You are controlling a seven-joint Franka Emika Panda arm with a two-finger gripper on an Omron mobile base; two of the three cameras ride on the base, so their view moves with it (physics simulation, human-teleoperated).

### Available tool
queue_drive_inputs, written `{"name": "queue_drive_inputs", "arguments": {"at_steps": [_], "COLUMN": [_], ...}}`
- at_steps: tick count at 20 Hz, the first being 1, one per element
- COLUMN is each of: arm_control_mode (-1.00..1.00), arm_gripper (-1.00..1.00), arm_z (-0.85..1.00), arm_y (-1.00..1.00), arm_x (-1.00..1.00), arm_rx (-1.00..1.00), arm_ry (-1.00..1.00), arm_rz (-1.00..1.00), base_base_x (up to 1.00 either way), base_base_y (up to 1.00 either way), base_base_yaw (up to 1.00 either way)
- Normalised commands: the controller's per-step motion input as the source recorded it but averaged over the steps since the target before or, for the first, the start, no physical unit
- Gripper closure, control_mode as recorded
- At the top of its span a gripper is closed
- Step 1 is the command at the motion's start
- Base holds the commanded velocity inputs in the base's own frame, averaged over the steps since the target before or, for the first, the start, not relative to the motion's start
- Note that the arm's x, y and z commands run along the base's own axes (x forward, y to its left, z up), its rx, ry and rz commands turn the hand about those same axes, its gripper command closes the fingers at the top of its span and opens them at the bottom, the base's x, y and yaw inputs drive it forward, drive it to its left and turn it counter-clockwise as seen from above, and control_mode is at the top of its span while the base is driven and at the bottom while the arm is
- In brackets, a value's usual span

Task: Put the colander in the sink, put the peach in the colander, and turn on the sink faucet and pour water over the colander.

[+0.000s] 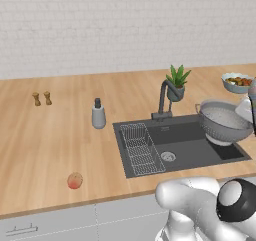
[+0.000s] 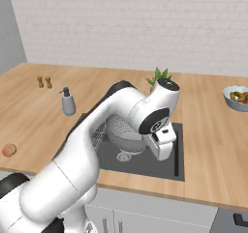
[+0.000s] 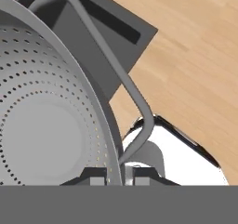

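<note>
The fingers (image 3: 115,174) are clamped on the rim of the colander (image 1: 225,122), one finger inside the rim and one outside, right next to one of its thin loop handles; the colander hangs over the right part of the sink (image 1: 197,150), a bit tilted, and I cannot tell if its bottom touches the basin; in the right base view the colander (image 2: 125,130) is partly hidden behind the white arm, above the round drain; the peach (image 1: 75,180) lies on the wooden bench (image 1: 50,135) well to the left of the sink, near the front edge, apart from everything; the sink faucet (image 1: 163,100) stands behind the basin at its back edge, its spout curved toward the basin; a wire rack (image 1: 141,149) lies along the left side of the sink; a grey soap bottle (image 1: 98,115) stands on the bench left of the faucet; two small brown shakers (image 1: 42,98) stand farther left; a small green plant (image 1: 176,82) is just behind the faucet; a bowl with fruit (image 1: 237,82) sits at the far right of the bench.
</note>
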Motion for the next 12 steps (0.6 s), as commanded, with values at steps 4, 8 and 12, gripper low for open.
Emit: {"name": "queue_drive_inputs", "arguments": {"at_steps": [4, 8, 12], "arm_control_mode": [-1.00, -1.00, -1.00], "arm_gripper": [1.00, 1.00, 1.00], "arm_z": [-0.68, -0.73, -0.69], "arm_y": [-0.18, 0.00, 0.00], "arm_x": [0.98, 0.95, 0.81], "arm_rx": [0.10, 0.08, 0.04], "arm_ry": [0.05, 0.03, 0.00], "arm_rz": [0.07, 0.16, 0.20], "base_base_x": [0.00, 0.00, 0.00], "base_base_y": [0.00, 0.00, 0.00], "base_base_yaw": [0.00, 0.00, 0.00]}}
